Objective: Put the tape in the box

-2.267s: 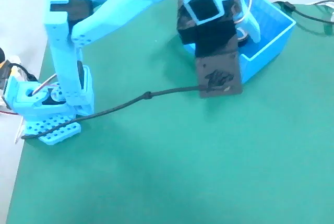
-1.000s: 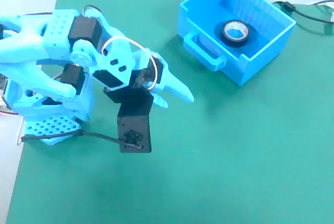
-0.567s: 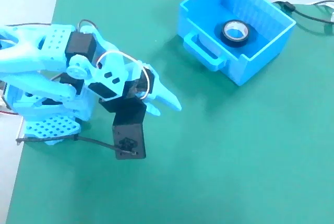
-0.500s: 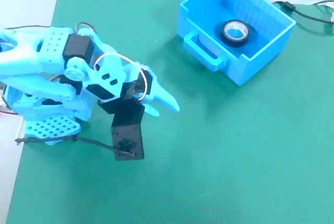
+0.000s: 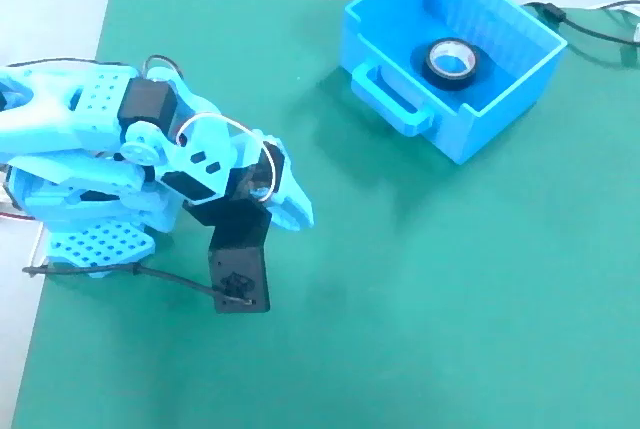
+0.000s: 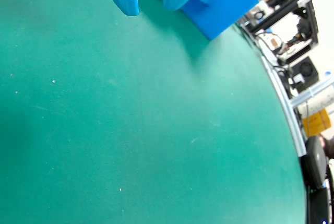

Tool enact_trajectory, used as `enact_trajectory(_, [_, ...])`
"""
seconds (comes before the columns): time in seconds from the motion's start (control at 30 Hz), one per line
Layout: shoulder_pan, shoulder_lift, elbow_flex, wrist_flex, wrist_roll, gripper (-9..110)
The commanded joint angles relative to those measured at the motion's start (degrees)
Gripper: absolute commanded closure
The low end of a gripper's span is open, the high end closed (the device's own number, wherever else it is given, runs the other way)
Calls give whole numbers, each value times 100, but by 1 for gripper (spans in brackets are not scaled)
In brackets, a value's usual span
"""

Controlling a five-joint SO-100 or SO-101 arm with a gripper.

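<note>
Lying flat: black tape (image 5: pixel 451 60) roll | ribbed blue box (image 5: pixel 500 99) | gripper (image 6: pixel 148 4) fingers narrowly parted, empty

A lab or workshop bench: green mat (image 6: pixel 130 130) beneath the jaws, framed machinery (image 6: pixel 284 18) beyond them

open green mat (image 5: pixel 420 329) mid-table, box (image 5: pixel 500 79) walling far corner

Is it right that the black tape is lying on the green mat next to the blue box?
Not quite. The fixed view shows the black tape lying inside the blue box, on its floor, not on the green mat next to it.
</note>
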Motion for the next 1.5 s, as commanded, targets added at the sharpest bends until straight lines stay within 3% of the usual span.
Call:
enact_trajectory(0.0, [97, 141, 53, 9, -70, 101])
enact_trajectory(1.47, [26, 703, 220, 272, -105, 101])
